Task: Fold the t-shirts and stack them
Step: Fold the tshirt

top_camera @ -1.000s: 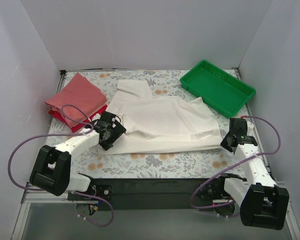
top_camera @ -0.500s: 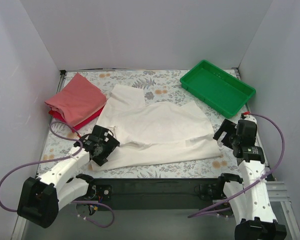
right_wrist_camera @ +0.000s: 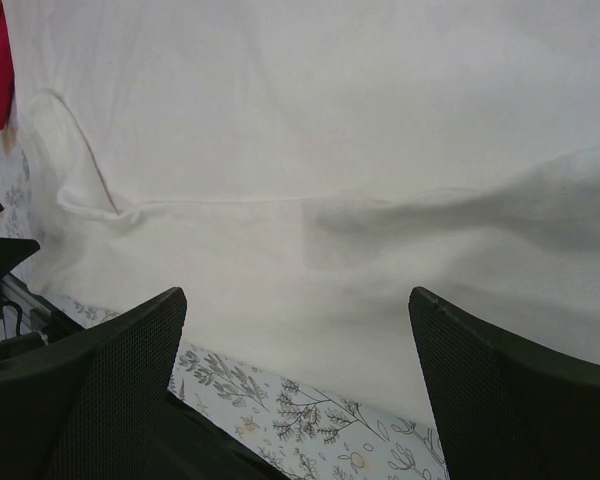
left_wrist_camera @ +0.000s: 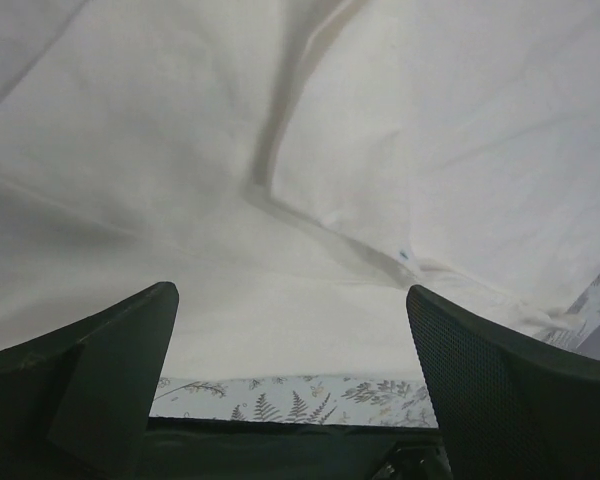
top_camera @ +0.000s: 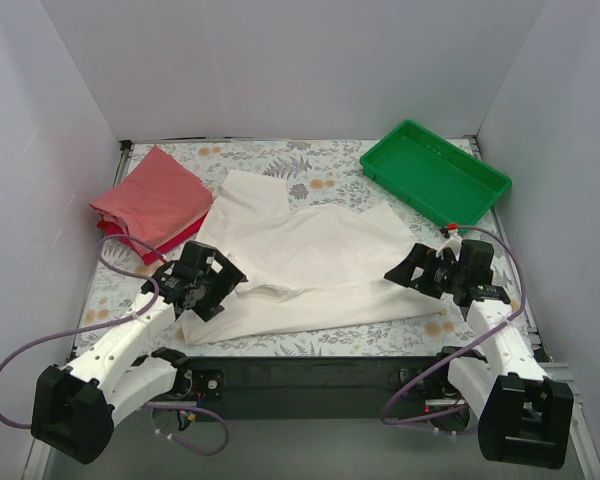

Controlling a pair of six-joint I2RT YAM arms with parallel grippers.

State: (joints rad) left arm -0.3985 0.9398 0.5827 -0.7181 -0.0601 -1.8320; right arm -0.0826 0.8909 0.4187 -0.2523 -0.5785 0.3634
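A large cream-white t-shirt (top_camera: 310,255) lies spread across the middle of the table, plain side up, its near hem close to the front edge. A folded salmon-pink t-shirt (top_camera: 150,198) rests on a folded red one (top_camera: 170,246) at the back left. My left gripper (top_camera: 218,284) hovers open over the shirt's near-left corner; in the left wrist view its fingers (left_wrist_camera: 90,360) frame cream cloth (left_wrist_camera: 280,150). My right gripper (top_camera: 404,272) stands open at the shirt's near-right edge, with cloth (right_wrist_camera: 310,150) between its fingers (right_wrist_camera: 510,380) and nothing gripped.
A green plastic tray (top_camera: 472,205) sits at the back right corner. The floral tablecloth (top_camera: 320,345) shows in a narrow strip along the front edge. White walls close in the left, back and right. Purple cables loop beside both arms.
My right gripper has opened and swung left onto the shirt's right edge. The shirt has shifted and drawn in on its right side. The left gripper moved slightly toward the near-left corner.
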